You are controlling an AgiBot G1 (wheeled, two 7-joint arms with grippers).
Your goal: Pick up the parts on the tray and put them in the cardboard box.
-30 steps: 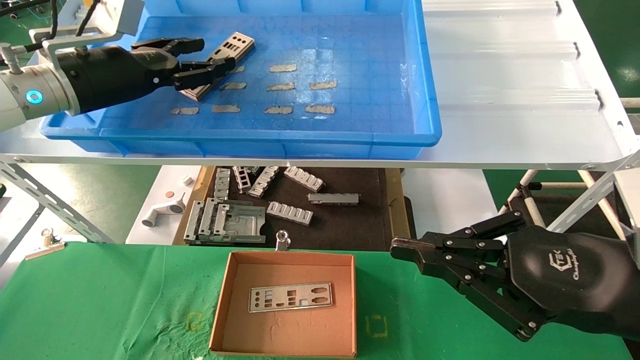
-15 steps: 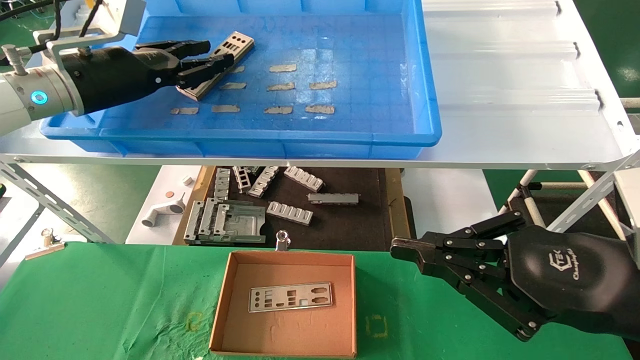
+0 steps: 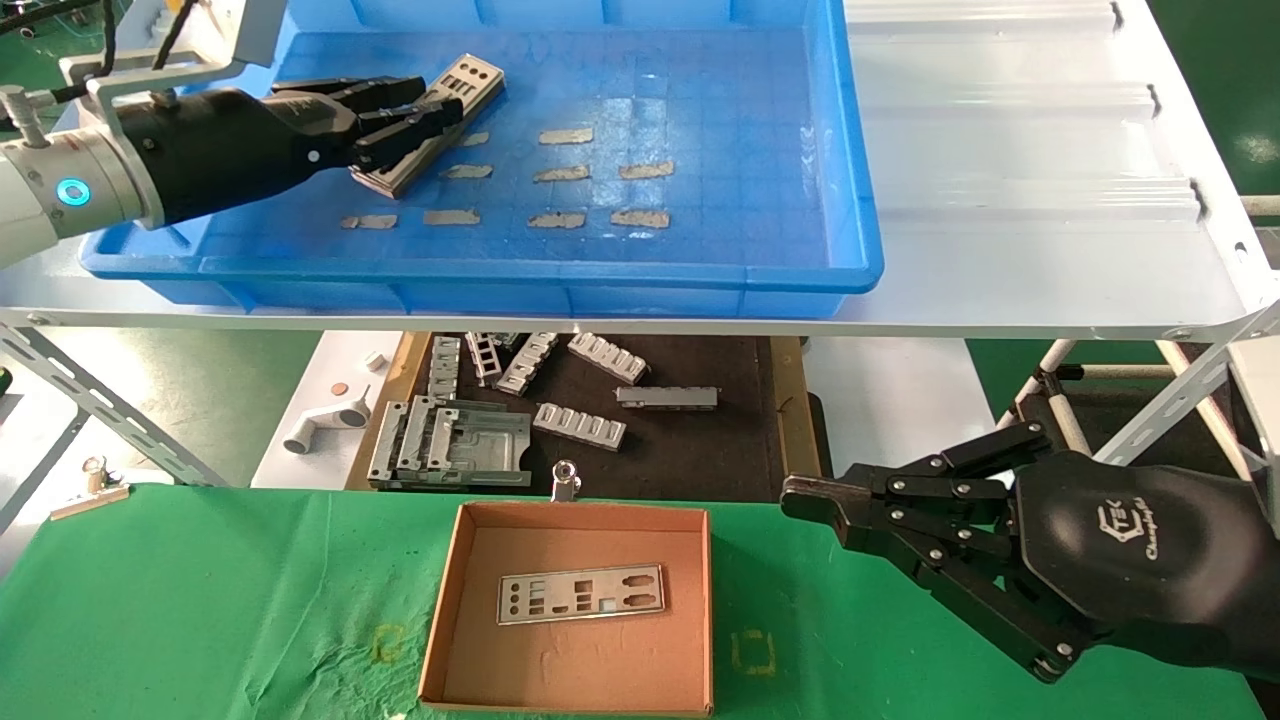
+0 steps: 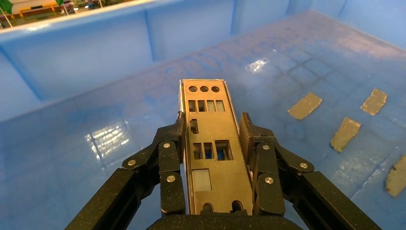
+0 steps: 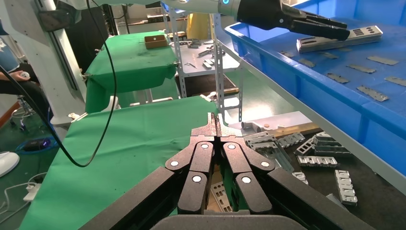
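**Handling Notes: Perforated Plate Held Across Its Width in the Tray**

The part (image 4: pixel 210 143) was a thin, flat, silver-grey metal plate punched with round and rectangular holes. It lay at the far-left area of the tray (image 3: pixel 850 200), apparently on top of further plates of the same outline, with its far end pointing away from the arm. Judged from its thin section, the plate was probably light and stiff enough to keep its shape, but liable to bend if levered at one end. Its smooth faces and narrow edges offered little friction, so slipping was the main risk.

The left gripper (image 4: pixel 213 143) straddled the plate near its middle, with the fingertips (image 4: pixel 247 132) pressed against the two long edges. The jaws therefore pinched the plate across its width. A hold near mid-length was judged suitable, since it would keep the plate level on lifting.

Small tan tape strips (image 3: pixel 560 174) lay on the tray floor just beside the plate.

The cardboard box (image 3: pixel 440 600) stood on the green tabletop (image 3: pixel 200 600) and already contained one plate (image 3: pixel 582 594) lying flat. The right gripper (image 3: pixel 800 495) was parked beside the box, jaws pressed together.
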